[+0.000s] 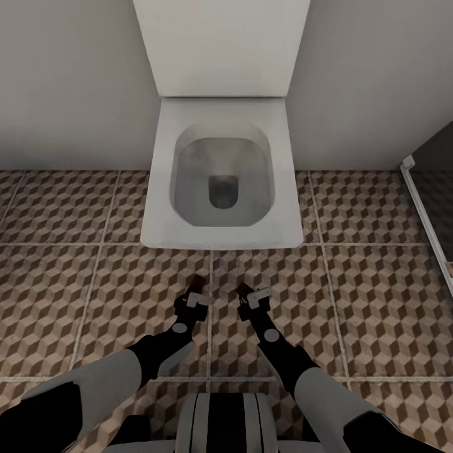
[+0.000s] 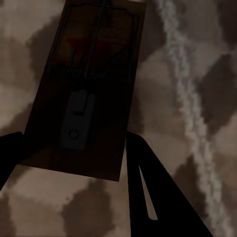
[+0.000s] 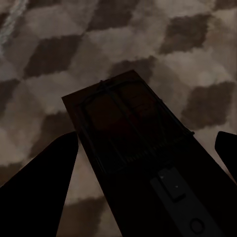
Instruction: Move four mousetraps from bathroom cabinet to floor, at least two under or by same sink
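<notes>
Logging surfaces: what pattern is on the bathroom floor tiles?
The bathroom floor has a brown, beige and white cube pattern, clearest in the head view.

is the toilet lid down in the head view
No, the toilet lid stands raised against the wall, leaving the open bowl in plain sight above the left gripper and right gripper.

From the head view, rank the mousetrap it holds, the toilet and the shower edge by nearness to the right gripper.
1. Mousetrap, between the right gripper's fingers.
2. Toilet, just ahead, above the gripper in the picture.
3. Shower edge, far off to the right.
</notes>
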You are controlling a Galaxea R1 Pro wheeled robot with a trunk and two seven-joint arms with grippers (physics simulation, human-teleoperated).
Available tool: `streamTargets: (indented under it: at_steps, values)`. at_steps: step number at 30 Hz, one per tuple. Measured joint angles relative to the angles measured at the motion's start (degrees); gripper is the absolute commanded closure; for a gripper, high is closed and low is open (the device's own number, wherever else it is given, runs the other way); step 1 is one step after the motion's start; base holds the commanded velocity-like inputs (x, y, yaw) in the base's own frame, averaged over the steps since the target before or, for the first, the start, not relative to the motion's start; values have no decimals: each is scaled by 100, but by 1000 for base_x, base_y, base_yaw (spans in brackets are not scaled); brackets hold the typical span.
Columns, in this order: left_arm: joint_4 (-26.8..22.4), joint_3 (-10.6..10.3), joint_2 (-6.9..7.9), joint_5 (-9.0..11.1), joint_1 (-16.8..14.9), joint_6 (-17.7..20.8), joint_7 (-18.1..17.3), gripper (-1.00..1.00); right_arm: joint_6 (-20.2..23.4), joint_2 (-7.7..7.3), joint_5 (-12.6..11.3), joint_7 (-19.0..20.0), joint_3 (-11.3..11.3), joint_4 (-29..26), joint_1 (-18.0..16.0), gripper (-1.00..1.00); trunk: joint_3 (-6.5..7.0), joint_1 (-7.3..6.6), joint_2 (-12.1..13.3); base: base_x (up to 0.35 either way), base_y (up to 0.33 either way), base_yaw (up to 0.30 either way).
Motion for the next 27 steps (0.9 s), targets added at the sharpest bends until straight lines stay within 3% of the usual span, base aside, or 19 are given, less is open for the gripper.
streamTargets:
  at_steps: [20,27]
  values:
    - [70,0,-5,9,1,0,0,100,3,0,0,-9,-8,0,0,100,0,0,0,1,65,0]
    - [119,6,-12,9,1,1,1,100,10,5,-7,-11,0,-1,0,100,0,-2,0,137,1,0]
